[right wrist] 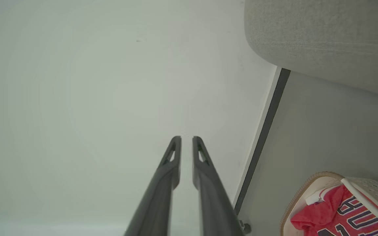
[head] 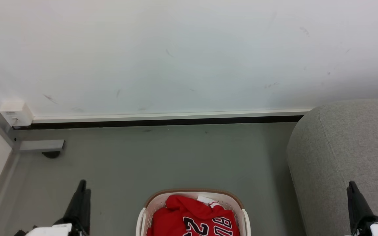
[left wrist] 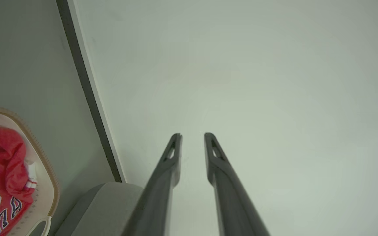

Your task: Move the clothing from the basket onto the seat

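Red crumpled jersey (head: 189, 214) in perforated cream basket (head: 144, 219), nr rounded grey woven sofa (head: 346, 147)

Clothing (right wrist: 328, 216) in basket (right wrist: 372, 190) (crumpled); seat (right wrist: 323, 32) apart

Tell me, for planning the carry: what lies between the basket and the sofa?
A bare strip of grey floor, as the head view shows, separates basket and sofa.

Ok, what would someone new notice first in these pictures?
The bright red jersey with a black "23", crumpled in the cream basket at the bottom middle of the head view. Then the big grey sofa on the right, and the dark fingers of the left gripper and right gripper, both empty, aimed at a pale wall.
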